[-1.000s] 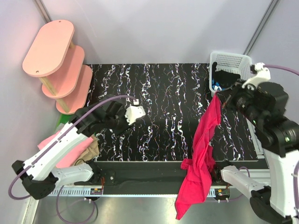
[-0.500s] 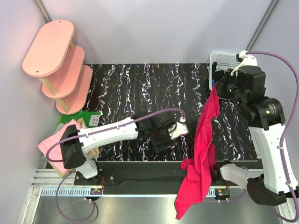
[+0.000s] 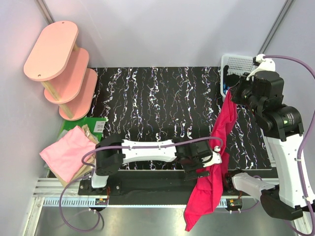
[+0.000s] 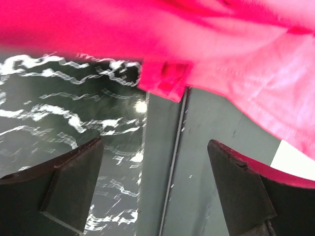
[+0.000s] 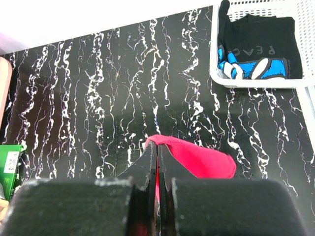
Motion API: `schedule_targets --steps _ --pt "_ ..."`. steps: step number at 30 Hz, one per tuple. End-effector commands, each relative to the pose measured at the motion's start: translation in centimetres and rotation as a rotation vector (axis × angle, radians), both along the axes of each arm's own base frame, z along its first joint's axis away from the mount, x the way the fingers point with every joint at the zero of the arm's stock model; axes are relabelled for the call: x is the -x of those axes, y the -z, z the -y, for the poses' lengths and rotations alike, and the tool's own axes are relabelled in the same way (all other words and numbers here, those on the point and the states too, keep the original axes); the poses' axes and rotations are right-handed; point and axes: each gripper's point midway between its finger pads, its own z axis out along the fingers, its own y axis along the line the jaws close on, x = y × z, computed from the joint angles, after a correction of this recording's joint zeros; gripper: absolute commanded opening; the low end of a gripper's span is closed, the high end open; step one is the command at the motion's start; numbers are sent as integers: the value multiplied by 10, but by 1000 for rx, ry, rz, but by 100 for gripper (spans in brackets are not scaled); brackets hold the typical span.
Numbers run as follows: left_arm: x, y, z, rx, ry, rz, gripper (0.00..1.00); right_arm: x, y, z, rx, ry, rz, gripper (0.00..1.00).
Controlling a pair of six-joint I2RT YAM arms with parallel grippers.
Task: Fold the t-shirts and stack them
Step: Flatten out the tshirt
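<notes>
A crimson-pink t-shirt [image 3: 220,135] hangs from my right gripper [image 3: 230,95], which is shut on its top fold [image 5: 197,160] high over the table's right side. The cloth runs down to the front edge, bunches there and drops over it [image 3: 201,199]. My left gripper [image 3: 212,157] reaches across the front edge to that bunched lower part. In the left wrist view its fingers [image 4: 64,182] stand wide open, with the shirt's hem [image 4: 167,81] just beyond them and nothing between them. A light pink t-shirt [image 3: 68,151] lies folded on a tan one [image 3: 74,173] at the left.
A white basket [image 3: 227,63] holding dark clothes [image 5: 256,39] stands at the back right corner. Pink oval shelves [image 3: 59,64] rise at the back left, with a green packet [image 3: 81,125] below them. The black marbled tabletop [image 3: 152,103] ends in a grey front rail [image 4: 206,162].
My left arm has swung from over the middle of the table across the front edge to the crimson shirt's lower part, its jaws opening. The right gripper moved back and held its grip.
</notes>
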Motion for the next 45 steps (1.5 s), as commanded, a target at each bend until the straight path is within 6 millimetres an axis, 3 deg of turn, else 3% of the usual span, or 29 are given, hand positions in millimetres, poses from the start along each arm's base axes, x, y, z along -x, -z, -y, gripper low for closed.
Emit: schedule_targets --steps 1,13,20,30,39,45 --pt "11 -12 33 87 8 -61 93 2 -8 1 -19 7 38 0" --pt "31 -13 66 128 43 -198 85 1 -1 0 -24 3 28 0" --pt "50 1 60 90 60 -321 76 2 0 2 -16 10 28 0" --pt "46 21 57 50 59 -317 73 2 -2 -2 -36 -4 31 0" --pt "18 34 60 41 3 -326 72 5 2 -7 -54 -30 24 0" --pt "21 32 57 42 15 -334 59 3 4 -7 -52 -26 18 0"
